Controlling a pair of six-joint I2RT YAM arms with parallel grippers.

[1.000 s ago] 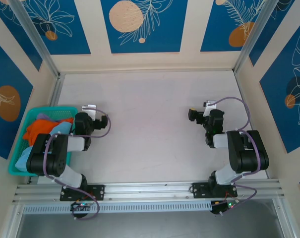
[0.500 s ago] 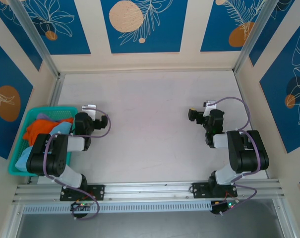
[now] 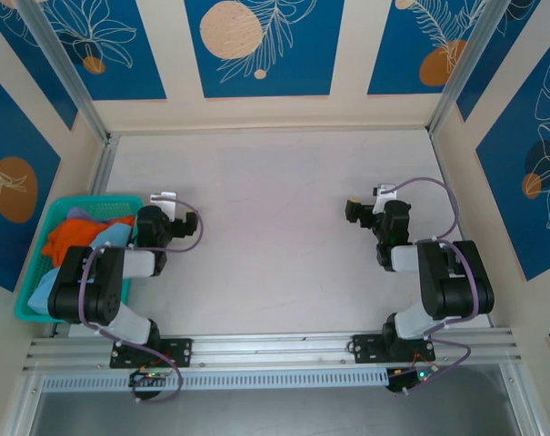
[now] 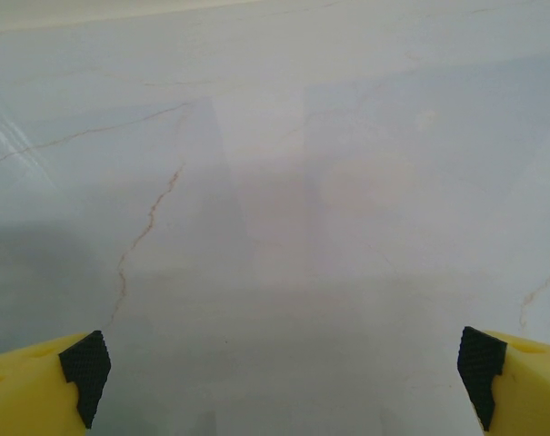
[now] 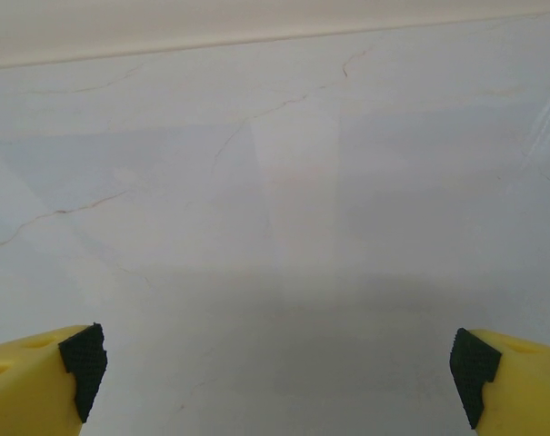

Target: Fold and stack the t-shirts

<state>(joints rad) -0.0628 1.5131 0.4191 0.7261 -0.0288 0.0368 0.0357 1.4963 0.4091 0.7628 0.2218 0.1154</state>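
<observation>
Fingers [image 4: 84, 377] of the left gripper [image 4: 282, 372] stand spread wide with nothing between them, over bare table [image 4: 284, 182]. The right gripper [image 5: 279, 368] is likewise wide open and empty above the tabletop. From overhead, the t-shirts [image 3: 79, 238] lie bundled in the teal mesh basket [image 3: 93, 200] at the table's left edge, an orange one uppermost with sky-blue cloth [image 3: 117, 234] just beside it on the arm's side. None is laid out on the table, so the task is judged not yet begun. The left gripper sits just beside the basket; the right is well apart, across the table. Risks noted: the garments lie tangled, so a pinch could lift two together or drag the light basket along. A fingertip could catch in the mesh wall. A single-point grasp would leave the shirt hanging bunched, which would hamper spreading it flat for the right arm to share the fold.
</observation>
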